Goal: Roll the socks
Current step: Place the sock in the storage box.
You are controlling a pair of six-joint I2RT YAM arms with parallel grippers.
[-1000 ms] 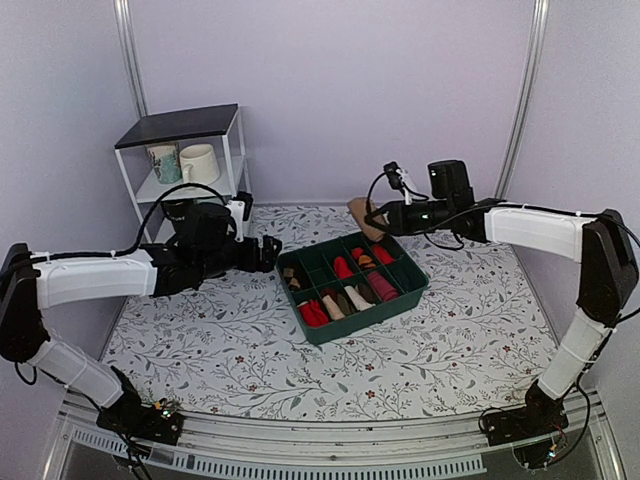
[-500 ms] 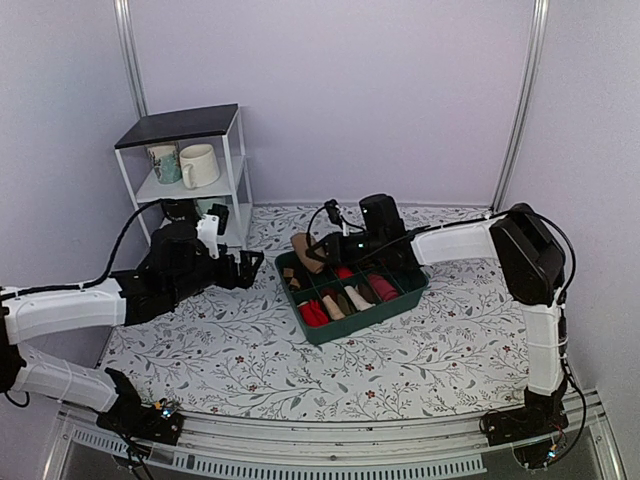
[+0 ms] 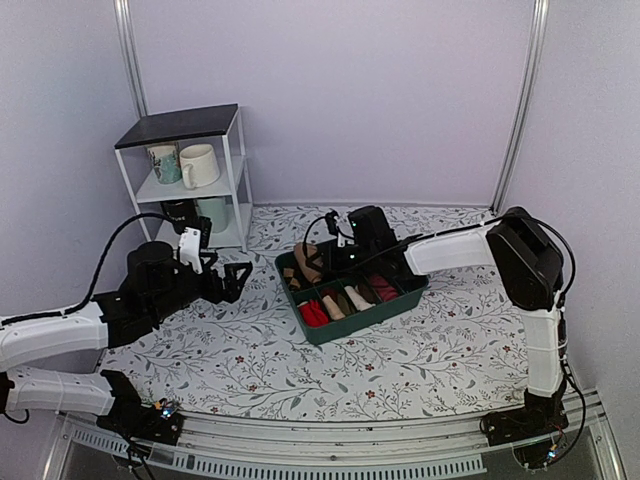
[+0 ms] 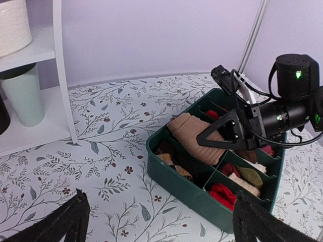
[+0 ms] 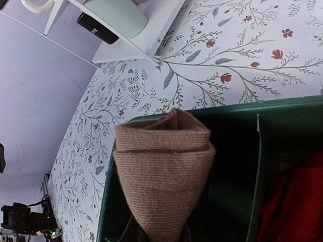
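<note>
Socks: tan-brown knit bundle; judged soft, light, springy, apt to unroll.
Location: hung over the left corner compartment of the green tray.
Hold: right gripper pinched on the bundle's end; mid-roll likely firmer.
Left gripper: spread wide, empty, beside the tray.

Tan-brown socks; dark green tray; white table with grey leaves, red flowers.

Coarse matt knit socks; smooth plastic bin.
</note>
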